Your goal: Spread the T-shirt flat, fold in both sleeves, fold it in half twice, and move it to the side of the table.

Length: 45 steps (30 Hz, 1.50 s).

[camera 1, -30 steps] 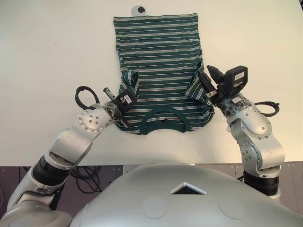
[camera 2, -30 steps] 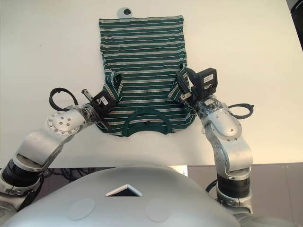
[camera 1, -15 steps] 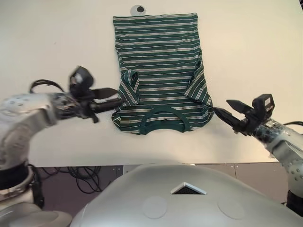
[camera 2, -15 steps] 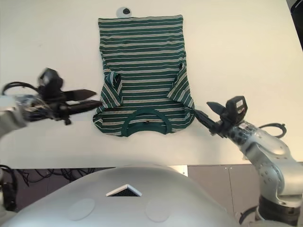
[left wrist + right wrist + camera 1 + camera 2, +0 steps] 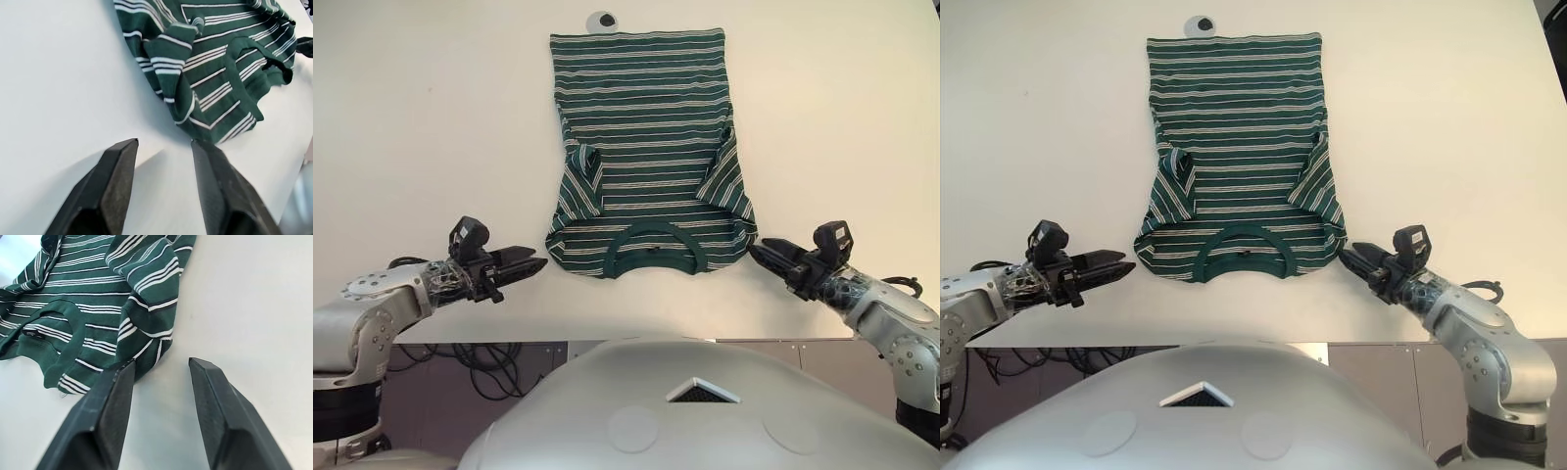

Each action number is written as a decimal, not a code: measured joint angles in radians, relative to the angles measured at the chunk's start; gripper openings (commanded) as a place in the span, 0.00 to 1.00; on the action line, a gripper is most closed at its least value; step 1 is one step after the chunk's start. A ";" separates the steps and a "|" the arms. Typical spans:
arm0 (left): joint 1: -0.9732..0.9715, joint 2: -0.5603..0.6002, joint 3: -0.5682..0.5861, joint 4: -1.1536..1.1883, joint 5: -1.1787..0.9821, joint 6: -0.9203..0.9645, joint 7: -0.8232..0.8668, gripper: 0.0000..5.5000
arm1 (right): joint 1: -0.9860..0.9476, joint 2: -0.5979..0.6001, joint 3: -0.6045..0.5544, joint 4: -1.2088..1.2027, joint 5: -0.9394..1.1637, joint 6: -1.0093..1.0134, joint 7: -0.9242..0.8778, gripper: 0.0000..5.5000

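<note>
The green T-shirt (image 5: 641, 127) with white stripes lies flat on the white table (image 5: 421, 127), its collar (image 5: 656, 233) nearest me. Both sleeves (image 5: 579, 181) lie folded inward over the body. My left gripper (image 5: 533, 264) is open, low over the table just left of the near left shoulder corner (image 5: 234, 132). It holds nothing. My right gripper (image 5: 759, 252) is open too, with its tips right at the near right shoulder corner (image 5: 142, 352). Nothing is between its fingers.
A small round grey object (image 5: 601, 18) sits on the table at the shirt's far hem. The table's front edge (image 5: 509, 341) runs nearer me than both grippers, with cables hanging below it. Bare table lies to the left and right of the shirt.
Both grippers left the sleeves, swung outward, then came down low beside the near shoulder corners. The sleeves stay folded in on the shirt.
</note>
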 measured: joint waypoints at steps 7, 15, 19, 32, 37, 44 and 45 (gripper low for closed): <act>-0.001 -0.038 -0.024 0.013 -0.005 -0.019 0.018 0.28 | -0.056 -0.003 0.038 0.034 0.010 0.004 -0.001 0.30; 0.002 -0.026 -0.047 0.014 -0.015 0.004 0.014 0.07 | -0.054 -0.003 0.070 0.054 0.009 -0.019 -0.003 0.06; -0.003 -0.022 -0.050 0.020 -0.022 0.016 0.012 0.00 | -0.050 -0.004 0.073 0.056 0.010 -0.020 -0.002 0.00; -0.022 0.227 -0.092 -0.061 0.004 0.029 -0.129 0.00 | -0.010 -0.145 0.034 -0.011 0.088 0.072 0.159 0.00; -0.027 0.356 -0.080 -0.169 -0.030 0.047 -0.246 0.00 | -0.013 -0.269 0.008 -0.092 0.167 0.138 0.254 0.00; -0.167 0.497 -0.081 -0.212 -0.060 0.044 -0.384 0.00 | -0.098 -0.441 -0.021 -0.143 0.275 0.205 0.393 0.00; -0.219 0.500 -0.098 -0.202 -0.067 0.044 -0.407 0.00 | -0.143 -0.466 -0.020 -0.132 0.293 0.210 0.425 0.00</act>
